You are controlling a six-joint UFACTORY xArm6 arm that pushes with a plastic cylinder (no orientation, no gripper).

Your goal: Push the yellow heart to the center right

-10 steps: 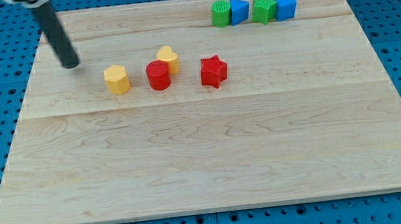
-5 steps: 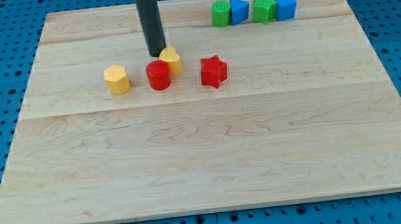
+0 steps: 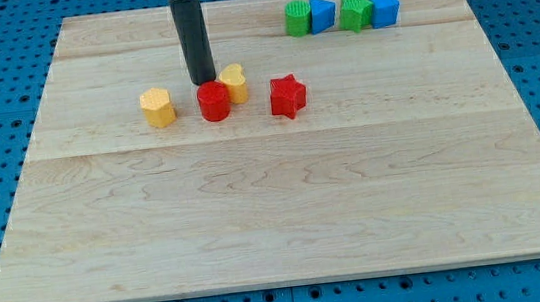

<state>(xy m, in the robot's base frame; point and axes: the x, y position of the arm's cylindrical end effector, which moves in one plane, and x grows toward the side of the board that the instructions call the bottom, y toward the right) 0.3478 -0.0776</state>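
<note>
The yellow heart (image 3: pixel 235 81) sits on the wooden board (image 3: pixel 286 210) in its upper middle, touching the upper right of a red cylinder (image 3: pixel 213 103). My tip (image 3: pixel 204 80) is just left of the heart and right above the red cylinder, close to both. A red star (image 3: pixel 287 96) lies to the right of the heart, a short gap away. A yellow hexagonal block (image 3: pixel 157 107) lies left of the red cylinder.
A row of blocks stands at the view's top right: a green block (image 3: pixel 297 16), a blue block (image 3: pixel 322 14), a green block (image 3: pixel 354 11) and a blue block (image 3: pixel 384 7). A blue pegboard surrounds the board.
My tip swept from the view's upper left to the heart's top left, then moved slightly left and down. The heart shifted a little to the right.
</note>
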